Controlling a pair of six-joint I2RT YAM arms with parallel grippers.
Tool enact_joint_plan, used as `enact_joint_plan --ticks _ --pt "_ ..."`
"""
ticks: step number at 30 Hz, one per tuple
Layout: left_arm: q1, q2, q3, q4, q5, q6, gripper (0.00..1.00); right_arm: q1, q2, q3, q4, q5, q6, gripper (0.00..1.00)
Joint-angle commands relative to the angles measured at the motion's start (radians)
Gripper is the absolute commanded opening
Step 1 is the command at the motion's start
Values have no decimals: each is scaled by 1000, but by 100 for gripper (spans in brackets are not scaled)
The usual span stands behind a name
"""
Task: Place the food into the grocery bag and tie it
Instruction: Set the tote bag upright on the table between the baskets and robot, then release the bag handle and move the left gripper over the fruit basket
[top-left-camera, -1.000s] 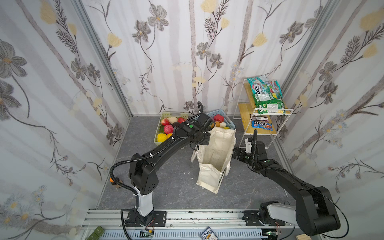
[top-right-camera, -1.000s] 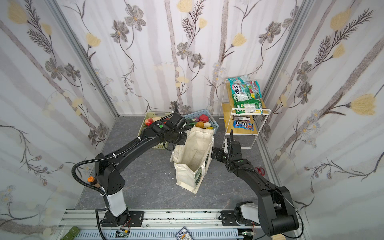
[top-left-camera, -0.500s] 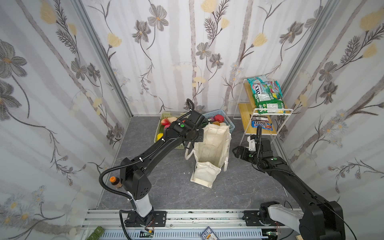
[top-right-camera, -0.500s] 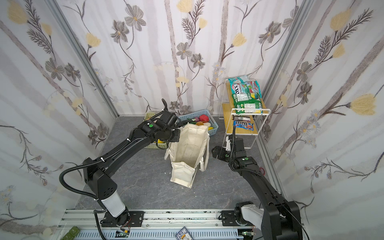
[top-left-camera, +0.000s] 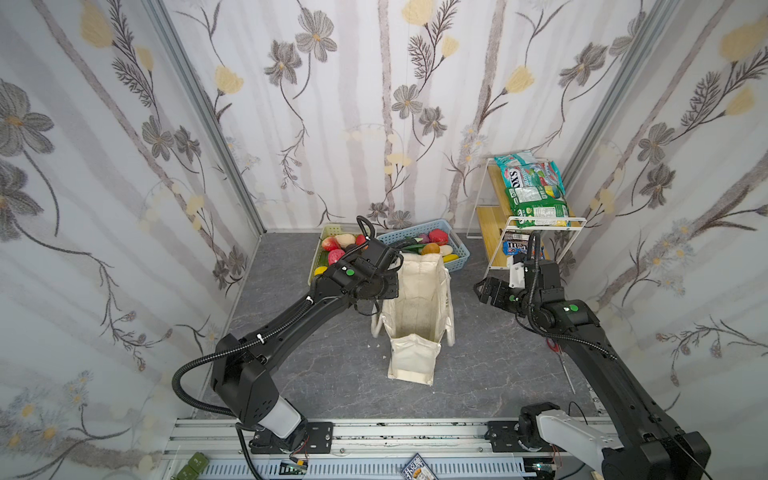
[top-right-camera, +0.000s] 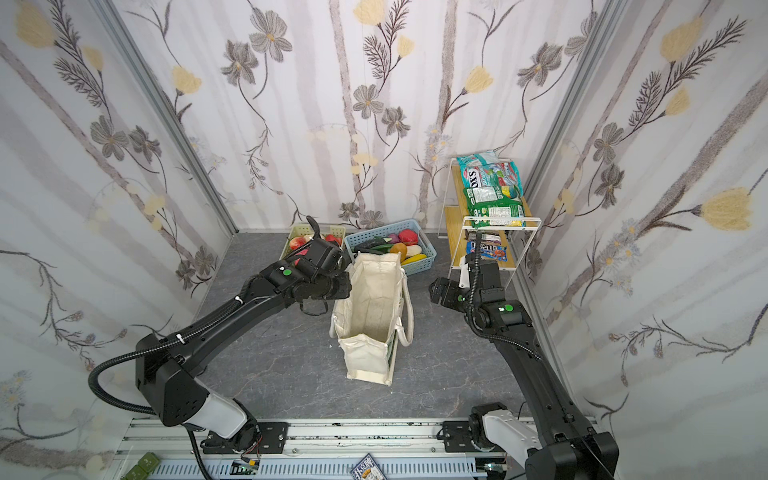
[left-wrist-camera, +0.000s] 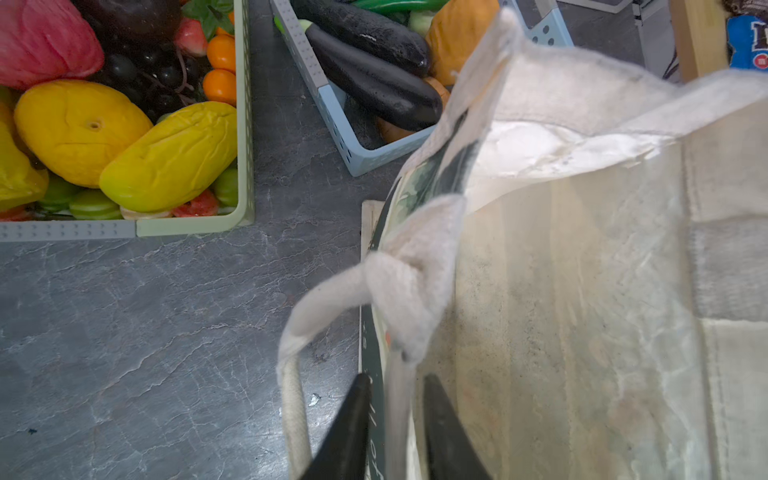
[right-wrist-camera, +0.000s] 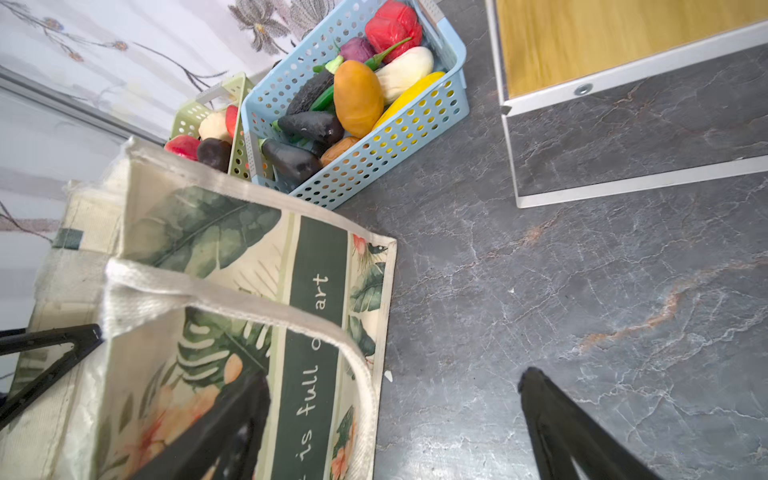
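My left claw (left-wrist-camera: 397, 376) has just eased its pinch and now sits slightly parted astride the left rim of the grocery bag (top-left-camera: 415, 307), which stands open mid-floor. My right claw (top-left-camera: 482, 289) is spread wide, empty. The food (top-left-camera: 432, 248) waits in the far blue basket (top-left-camera: 460, 258), so I judge loading comes next.

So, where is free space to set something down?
Bare tabletop lies between the grocery bag and the front rail, and between the bag and the white rack. Behind the bag it is crowded: green basket and blue basket stand close.
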Motion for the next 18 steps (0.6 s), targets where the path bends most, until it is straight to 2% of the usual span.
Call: enact_joint_plan --ticks 1,4,7,10,14,18 --pt "20 -23 -11 12 31 -7 44 17 7 32 -1 -4 21 93" --pt "54 -31 0 0 89 6 54 32 26 53 17 14 32 93" --pt "79 -45 7 -6 127 33 60 45 47 71 34 23 36 93" --pt "98 -44 91 -19 188 57 64 60 62 81 46 35 36 93" --pt "107 -36 173 -58 158 70 66 70 73 81 62 47 35 93" --pt "128 -27 187 -65 51 61 66 78 81 77 78 62 36 93"
